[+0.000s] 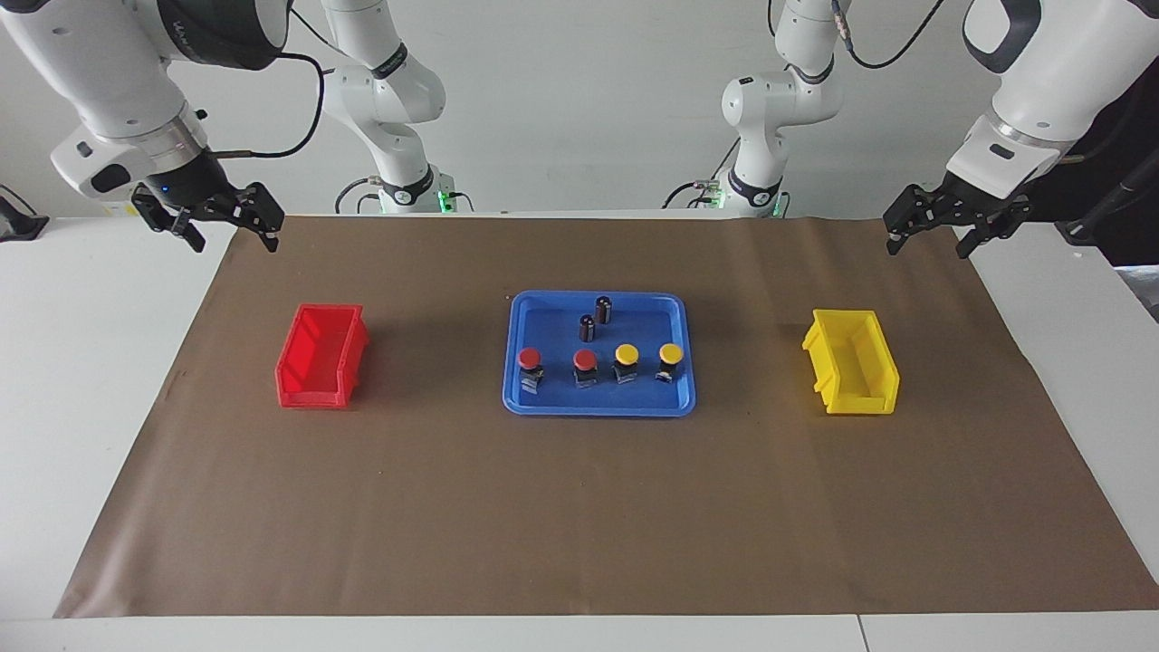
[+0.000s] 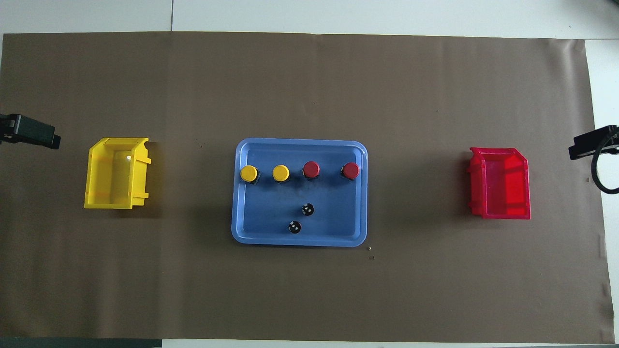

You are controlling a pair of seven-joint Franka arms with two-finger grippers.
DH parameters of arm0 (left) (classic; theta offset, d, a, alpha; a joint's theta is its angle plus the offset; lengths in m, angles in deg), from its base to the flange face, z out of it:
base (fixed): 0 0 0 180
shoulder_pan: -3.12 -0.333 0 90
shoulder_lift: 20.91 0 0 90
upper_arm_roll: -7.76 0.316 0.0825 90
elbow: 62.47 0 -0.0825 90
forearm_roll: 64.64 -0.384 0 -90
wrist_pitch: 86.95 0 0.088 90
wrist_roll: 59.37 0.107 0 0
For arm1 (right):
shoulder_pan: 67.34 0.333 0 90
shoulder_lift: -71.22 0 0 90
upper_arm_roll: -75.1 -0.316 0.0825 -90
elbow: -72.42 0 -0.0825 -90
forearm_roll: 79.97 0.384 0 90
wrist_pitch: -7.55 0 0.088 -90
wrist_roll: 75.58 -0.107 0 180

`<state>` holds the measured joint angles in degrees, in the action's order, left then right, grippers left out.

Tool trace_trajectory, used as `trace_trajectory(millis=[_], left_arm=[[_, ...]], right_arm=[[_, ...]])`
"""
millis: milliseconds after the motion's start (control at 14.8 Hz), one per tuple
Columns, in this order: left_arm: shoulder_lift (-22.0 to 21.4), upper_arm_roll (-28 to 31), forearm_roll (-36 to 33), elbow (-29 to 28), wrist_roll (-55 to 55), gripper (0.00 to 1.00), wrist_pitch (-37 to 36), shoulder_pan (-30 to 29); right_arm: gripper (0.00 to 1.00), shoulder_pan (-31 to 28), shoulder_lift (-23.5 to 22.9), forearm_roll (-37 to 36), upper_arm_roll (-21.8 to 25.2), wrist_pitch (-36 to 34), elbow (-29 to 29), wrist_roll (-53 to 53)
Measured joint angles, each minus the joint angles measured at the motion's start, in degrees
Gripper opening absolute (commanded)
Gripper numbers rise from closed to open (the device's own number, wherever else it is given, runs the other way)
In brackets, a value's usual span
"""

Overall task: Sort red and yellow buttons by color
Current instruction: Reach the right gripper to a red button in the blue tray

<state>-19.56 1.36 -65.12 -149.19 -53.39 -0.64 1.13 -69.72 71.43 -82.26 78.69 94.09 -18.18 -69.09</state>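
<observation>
blue tray (image 1: 599, 406) mid-mat is holding four buttons in a row, red pair (image 1: 530, 359) toward the red bin (image 1: 319, 369), yellow pair (image 1: 627, 354) toward the yellow bin (image 1: 851, 373); dark cylinders (image 1: 603, 310) at the row's 12 o'clock in the facing view. left gripper (image 1: 934, 224) and right gripper (image 1: 228, 224) are waiting raised, fingers spread. risk: tight spacing, toppling a neighbour. no readable writing.

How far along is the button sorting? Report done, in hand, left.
Done: nothing; the red bin and yellow bin hold no buttons. In hand: nothing; the left end effector and right end effector wait over the mat's corners, both open. Left: all four, the two red buttons and two yellow buttons, standing in a row in the blue tray.
</observation>
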Motion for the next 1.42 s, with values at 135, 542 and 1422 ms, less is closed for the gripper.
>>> trace_trajectory(millis=[135,542,1422], left_arm=[[0.0,0.0,0.0,0.0,0.0,1.0,0.0,0.0],[0.0,0.0,0.0,0.0,0.0,1.0,-0.1,0.0],[0.0,0.8,0.0,-0.1,0.0,1.0,-0.4,-0.6]], right_arm=[[1.0,0.0,0.0,0.0,0.0,0.0,0.0,0.0],[1.0,0.0,0.1,0.0,0.0,0.0,0.0,0.0],[1.0,2.2,-10.8,-0.1,-23.2,10.8,5.2,-29.2]])
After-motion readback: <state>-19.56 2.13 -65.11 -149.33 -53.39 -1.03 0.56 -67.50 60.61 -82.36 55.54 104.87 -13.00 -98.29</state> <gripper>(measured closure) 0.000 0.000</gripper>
